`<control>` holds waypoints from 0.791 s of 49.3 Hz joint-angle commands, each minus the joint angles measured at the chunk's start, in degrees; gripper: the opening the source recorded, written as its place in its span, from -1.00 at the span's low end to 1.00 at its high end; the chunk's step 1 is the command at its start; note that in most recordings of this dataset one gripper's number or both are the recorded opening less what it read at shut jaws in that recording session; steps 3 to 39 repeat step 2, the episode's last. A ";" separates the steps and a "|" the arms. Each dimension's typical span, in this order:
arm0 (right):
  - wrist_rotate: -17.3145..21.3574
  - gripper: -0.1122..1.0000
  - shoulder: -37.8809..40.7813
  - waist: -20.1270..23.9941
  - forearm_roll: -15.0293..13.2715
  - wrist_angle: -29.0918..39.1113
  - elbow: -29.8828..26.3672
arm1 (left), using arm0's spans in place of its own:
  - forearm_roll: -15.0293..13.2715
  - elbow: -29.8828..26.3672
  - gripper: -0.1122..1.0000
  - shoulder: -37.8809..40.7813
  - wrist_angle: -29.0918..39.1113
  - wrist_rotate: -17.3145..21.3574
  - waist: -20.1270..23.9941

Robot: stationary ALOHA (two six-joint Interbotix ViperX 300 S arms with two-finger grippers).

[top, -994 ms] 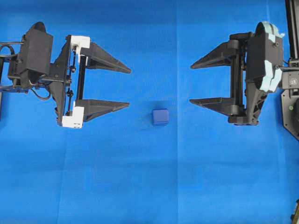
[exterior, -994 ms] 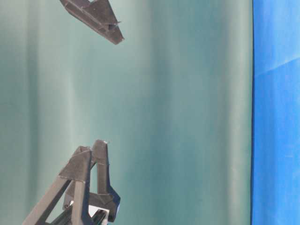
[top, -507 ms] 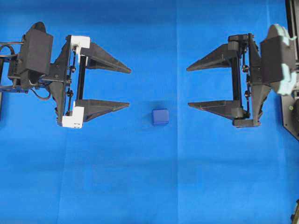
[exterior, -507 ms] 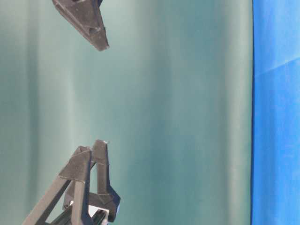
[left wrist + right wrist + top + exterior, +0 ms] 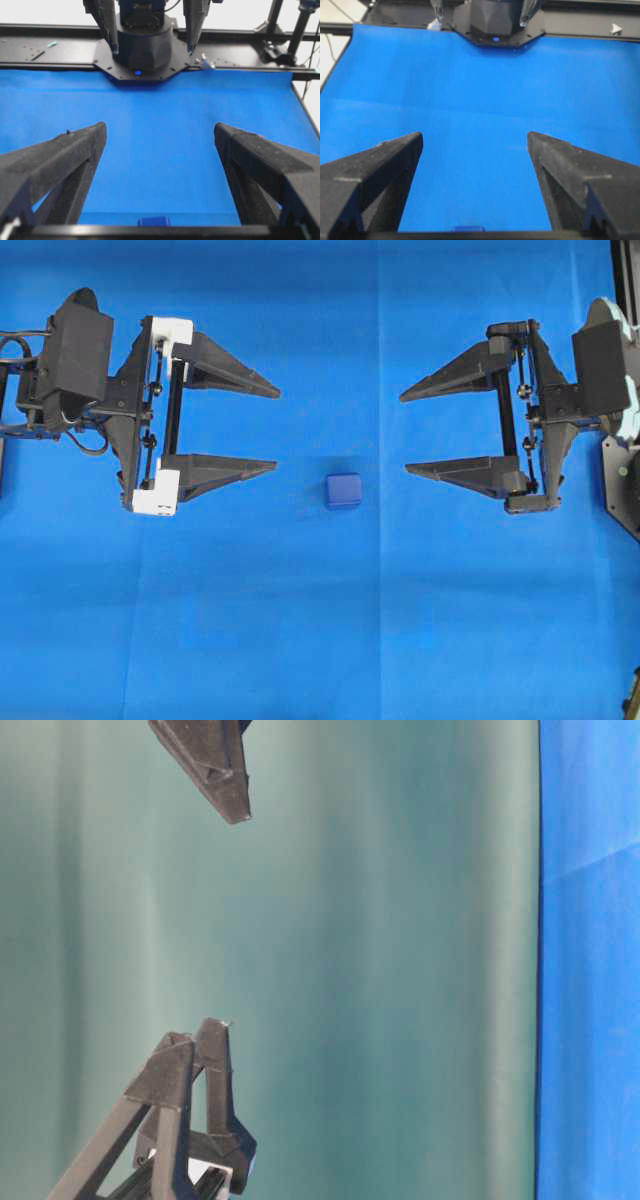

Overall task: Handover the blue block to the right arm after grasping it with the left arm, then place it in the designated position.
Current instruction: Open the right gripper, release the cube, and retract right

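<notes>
The blue block [image 5: 343,490] sits alone on the blue cloth, between the two grippers and slightly nearer the front. My left gripper [image 5: 277,429], with white brackets, hovers to its left, open wide and empty. The block [image 5: 154,221] peeks over the bottom edge of the left wrist view, below the spread gripper [image 5: 160,127]. My right gripper [image 5: 405,432], all black, faces it from the right, open and empty too. Just a sliver of the block [image 5: 468,228] shows under the right gripper [image 5: 475,135]. No marked designated position shows on the cloth.
The blue cloth [image 5: 320,640] covers the whole table. Black arm bases and frame rails stand at the far ends [image 5: 142,50] [image 5: 495,22]. The table-level view shows a green backdrop [image 5: 400,970] with black fingers [image 5: 225,780] at its top and bottom.
The right arm has tipped its wrist and its body has drawn back towards the right edge, jaws equally wide. The left arm and the block have not moved.
</notes>
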 commanded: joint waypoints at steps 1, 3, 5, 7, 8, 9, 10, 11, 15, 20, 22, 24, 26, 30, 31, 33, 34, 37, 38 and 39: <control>0.09 0.67 -0.09 -0.09 0.26 -0.62 -0.70 | 0.00 -1.14 0.87 -0.79 -0.35 0.09 -0.18; 0.09 0.67 -0.09 -0.09 0.18 -0.62 -0.70 | 0.00 -1.14 0.87 -0.79 -0.35 0.09 -0.18; 0.09 0.67 -0.09 -0.09 0.18 -0.62 -0.70 | 0.00 -1.14 0.87 -0.79 -0.35 0.09 -0.18; 0.09 0.67 -0.09 -0.09 0.18 -0.62 -0.70 | 0.00 -1.14 0.87 -0.79 -0.35 0.09 -0.18; 0.09 0.67 -0.09 -0.09 0.18 -0.62 -0.70 | 0.00 -1.14 0.87 -0.79 -0.35 0.09 -0.18; 0.09 0.67 -0.09 -0.09 0.18 -0.62 -0.70 | 0.00 -1.14 0.87 -0.79 -0.35 0.09 -0.18; 0.09 0.67 -0.09 -0.09 0.18 -0.62 -0.70 | 0.00 -1.14 0.87 -0.79 -0.35 0.09 -0.18; 0.09 0.67 -0.09 -0.09 0.18 -0.62 -0.70 | 0.00 -1.14 0.87 -0.79 -0.35 0.09 -0.18; 0.09 0.67 -0.09 -0.09 0.18 -0.62 -0.70 | 0.00 -1.14 0.87 -0.79 -0.35 0.09 -0.18; 0.09 0.67 -0.09 -0.09 0.18 -0.62 -0.70 | 0.00 -1.14 0.87 -0.79 -0.35 0.09 -0.18; 0.09 0.67 -0.09 -0.09 0.18 -0.62 -0.70 | 0.00 -1.14 0.87 -0.79 -0.35 0.09 -0.18; 0.09 0.67 -0.09 -0.09 0.18 -0.62 -0.70 | 0.00 -1.14 0.87 -0.79 -0.35 0.09 -0.18; 0.09 0.67 -0.09 -0.09 0.18 -0.62 -0.70 | 0.00 -1.14 0.87 -0.79 -0.35 0.09 -0.18; 0.09 0.67 -0.09 -0.09 0.18 -0.62 -0.70 | 0.00 -1.14 0.87 -0.79 -0.35 0.09 -0.18; 0.09 0.67 -0.09 -0.09 0.18 -0.62 -0.70 | 0.00 -1.14 0.87 -0.79 -0.35 0.09 -0.18; 0.09 0.67 -0.09 -0.09 0.18 -0.62 -0.70 | 0.00 -1.14 0.87 -0.79 -0.35 0.09 -0.18; 0.09 0.67 -0.09 -0.09 0.18 -0.62 -0.70 | 0.00 -1.14 0.87 -0.79 -0.35 0.09 -0.18; 0.09 0.67 -0.09 -0.09 0.18 -0.62 -0.70 | 0.00 -1.14 0.87 -0.79 -0.35 0.09 -0.18; 0.09 0.67 -0.09 -0.09 0.18 -0.62 -0.70 | 0.00 -1.14 0.87 -0.79 -0.35 0.09 -0.18; 0.09 0.67 -0.09 -0.09 0.18 -0.62 -0.70 | 0.00 -1.14 0.87 -0.79 -0.35 0.09 -0.18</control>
